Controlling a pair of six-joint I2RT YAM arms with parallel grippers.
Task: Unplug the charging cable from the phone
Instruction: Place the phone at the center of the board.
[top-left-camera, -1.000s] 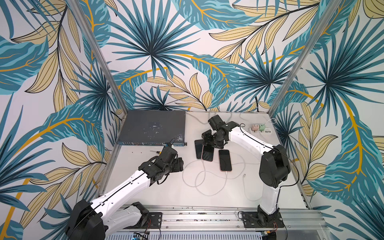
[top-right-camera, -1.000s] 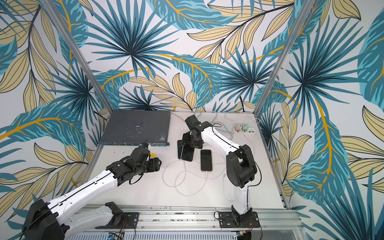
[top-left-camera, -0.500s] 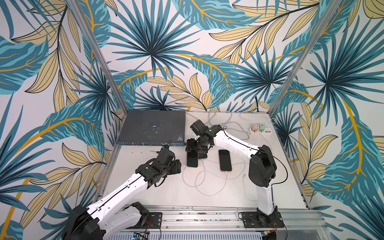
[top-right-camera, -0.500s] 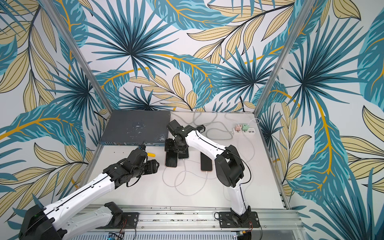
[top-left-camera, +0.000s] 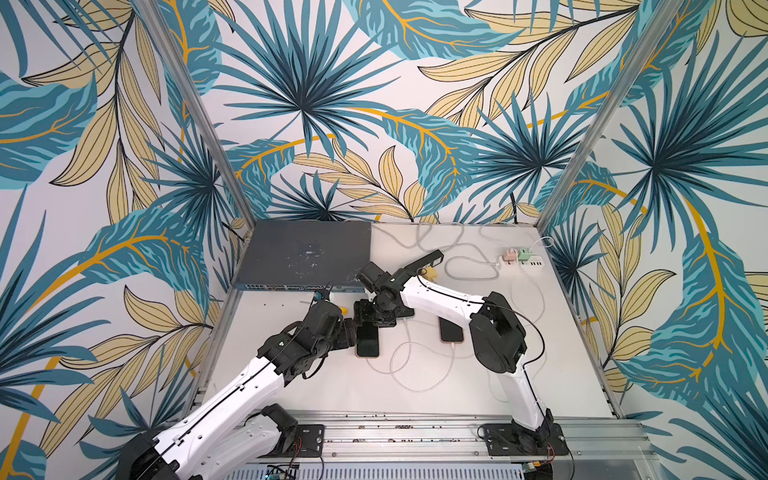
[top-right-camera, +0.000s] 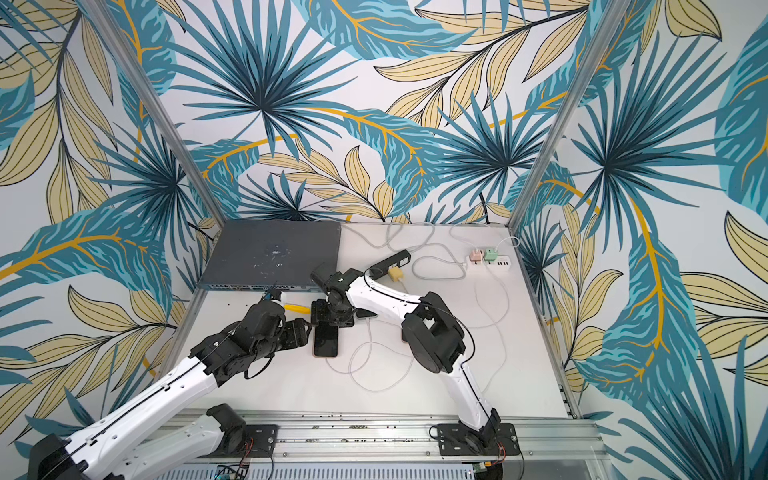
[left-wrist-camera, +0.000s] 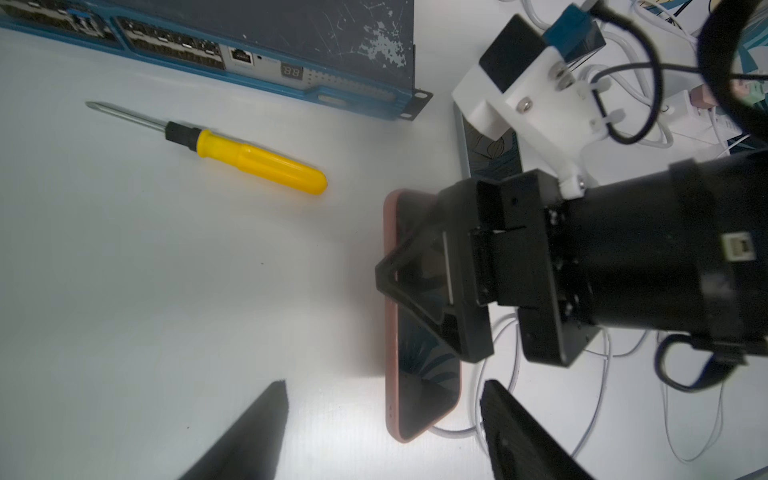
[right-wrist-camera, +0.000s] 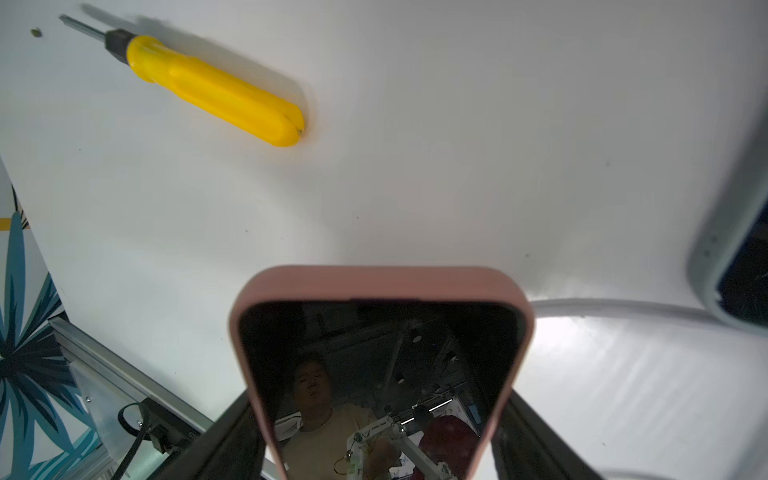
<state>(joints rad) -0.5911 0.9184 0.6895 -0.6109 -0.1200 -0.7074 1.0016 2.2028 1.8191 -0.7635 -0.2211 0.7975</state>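
The fingers (right-wrist-camera: 224, 440) of the right gripper (top-left-camera: 372, 318) are clamped on the upper end of the pink-cased phone (top-left-camera: 367, 343). It is held mid-frame above the worktop (top-left-camera: 332, 395), long axis running top to bottom. The left gripper (top-left-camera: 349, 332) is held with fingers (left-wrist-camera: 257, 432) apart just left of it, nearer the lower end. Since a second ago, the phone has been brought leftward.
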